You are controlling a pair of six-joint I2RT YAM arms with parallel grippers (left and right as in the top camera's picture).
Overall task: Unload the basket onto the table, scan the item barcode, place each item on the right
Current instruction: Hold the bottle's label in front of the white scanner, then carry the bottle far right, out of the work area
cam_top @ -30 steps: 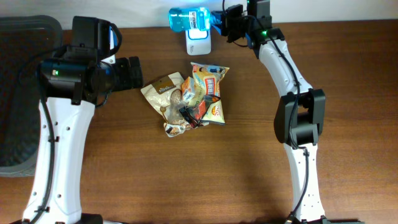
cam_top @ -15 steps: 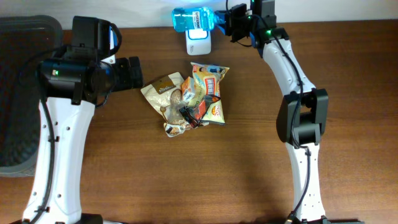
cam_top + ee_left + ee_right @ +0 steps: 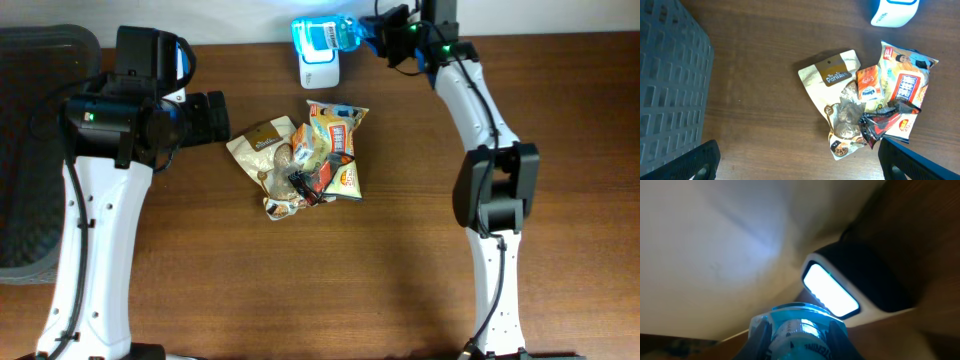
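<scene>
1. Scan step is in hand. Our right tool [image 3: 368, 36] is clamped on the bottle [image 3: 322, 33], held just over the lit scanner [image 3: 318, 70] at the desk's [image 3: 300, 280] far edge.
2. Next, we judge: carry the bottle away from the scanner to the right, keeping the grip firm.
3. Left tool [image 3: 214, 117] is wide and empty, beside the snack pile [image 3: 305, 160].
4. Count: one bottle, one scanner, one basket [image 3: 30, 150], about four packs in the pile.
</scene>
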